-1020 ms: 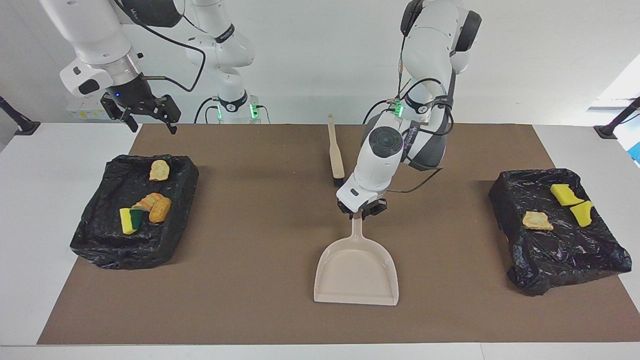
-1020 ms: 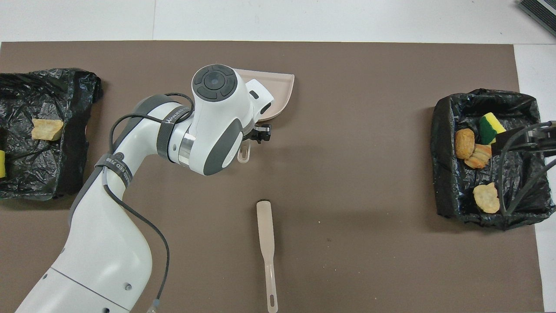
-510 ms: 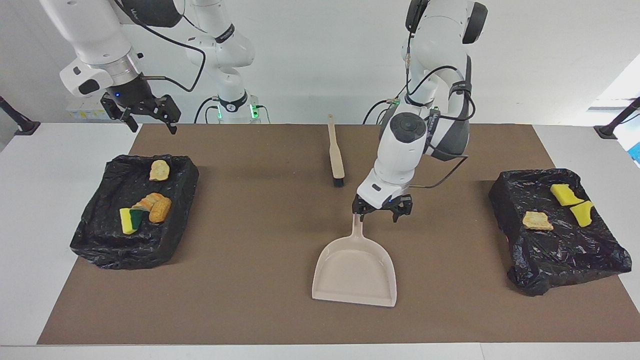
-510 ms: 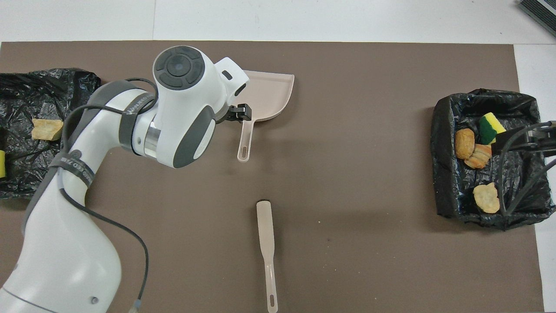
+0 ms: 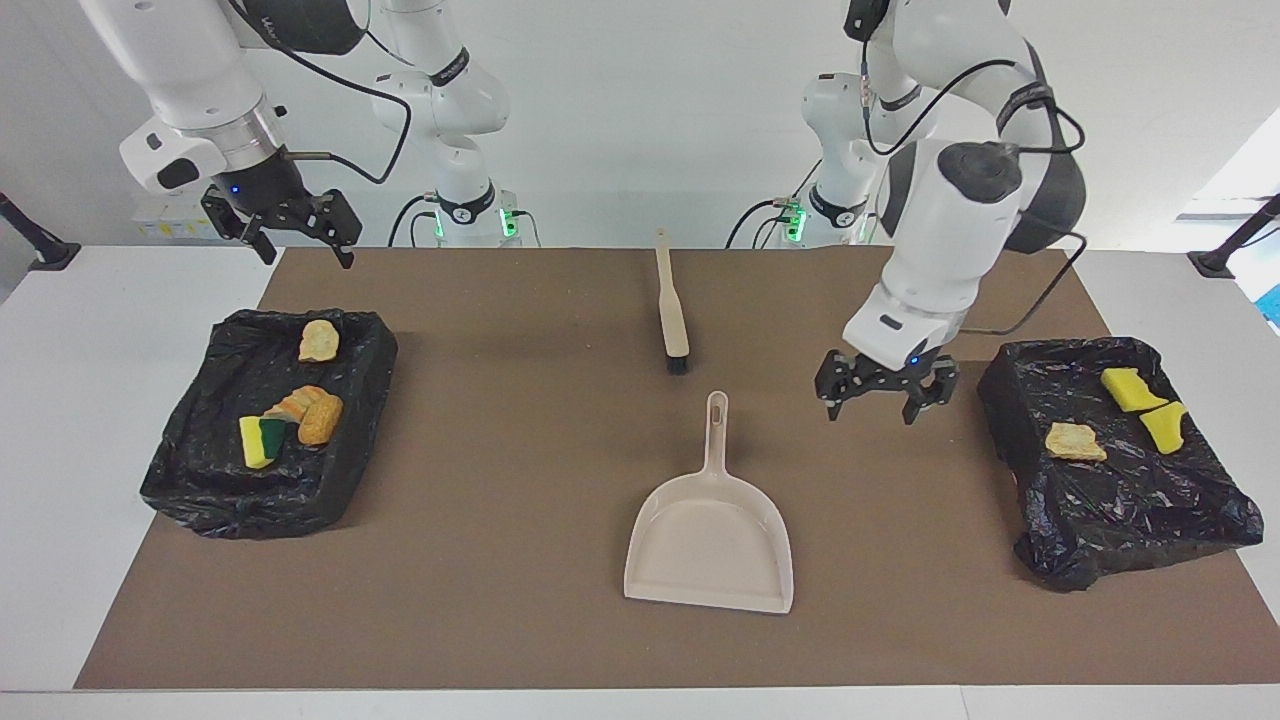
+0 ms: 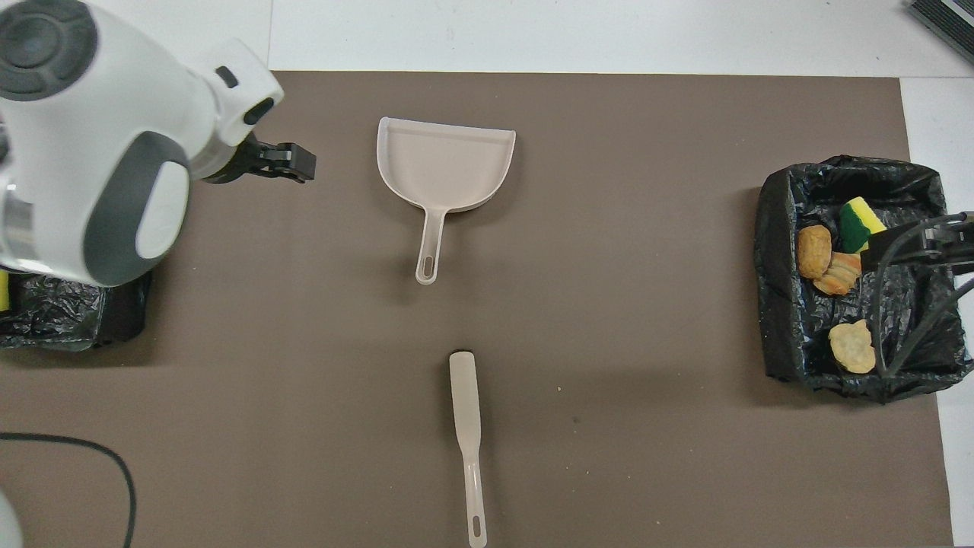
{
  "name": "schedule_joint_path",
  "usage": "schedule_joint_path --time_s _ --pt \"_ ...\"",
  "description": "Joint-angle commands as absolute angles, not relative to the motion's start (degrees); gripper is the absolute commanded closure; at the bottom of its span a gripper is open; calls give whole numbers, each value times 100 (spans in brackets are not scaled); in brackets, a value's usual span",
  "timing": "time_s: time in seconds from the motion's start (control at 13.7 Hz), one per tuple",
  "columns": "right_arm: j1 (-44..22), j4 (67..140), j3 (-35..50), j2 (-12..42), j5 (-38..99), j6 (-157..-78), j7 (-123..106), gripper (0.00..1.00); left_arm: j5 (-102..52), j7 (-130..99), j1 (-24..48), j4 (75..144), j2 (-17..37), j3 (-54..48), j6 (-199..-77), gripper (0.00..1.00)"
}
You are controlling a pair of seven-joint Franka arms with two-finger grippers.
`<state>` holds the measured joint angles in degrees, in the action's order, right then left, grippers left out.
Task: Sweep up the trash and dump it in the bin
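Note:
The trash lies in two black-lined bins. The bin [image 5: 190,470] at the right arm's end holds a tan lump [image 5: 319,341], orange-brown lumps [image 5: 312,410] and a yellow-and-green sponge [image 5: 262,440]. In the bin [image 5: 1100,560] at the left arm's end lie two yellow sponge pieces [image 5: 1130,388] and a tan lump [image 5: 1075,441]. My left gripper [image 5: 885,392] hangs open and empty over the mat, between the beige dustpan [image 5: 710,540] and that bin. My right gripper [image 5: 295,228] waits open above the robots' side of the other bin.
The dustpan [image 6: 445,164] lies flat mid-mat with its handle toward the robots. The beige brush [image 5: 672,305] lies nearer to the robots than the dustpan, bristles toward it. The left arm's body covers most of its bin [image 6: 68,335] in the overhead view.
My left gripper has opened and let go of the dustpan's handle, then risen and swung toward the left arm's end of the table. The dustpan stays on the mat. The right arm has not moved.

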<state>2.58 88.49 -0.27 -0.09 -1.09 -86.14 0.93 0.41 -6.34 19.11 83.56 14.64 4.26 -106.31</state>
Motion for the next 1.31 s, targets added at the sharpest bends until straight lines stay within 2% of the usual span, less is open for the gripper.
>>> schedule_joint_path --time_s 0.0,0.51,1.24 --pt "255 8877 -44 -62 -53 -8569 193 0 105 -29 1504 8622 775 395 -10118 0" --pt "255 8877 -44 -62 -53 -8569 193 0 79 712 651 8631 -8 422 -9001 0" --pt "255 8877 -44 -62 -53 -8569 193 0 44 694 404 8692 -79 466 -8675 0"
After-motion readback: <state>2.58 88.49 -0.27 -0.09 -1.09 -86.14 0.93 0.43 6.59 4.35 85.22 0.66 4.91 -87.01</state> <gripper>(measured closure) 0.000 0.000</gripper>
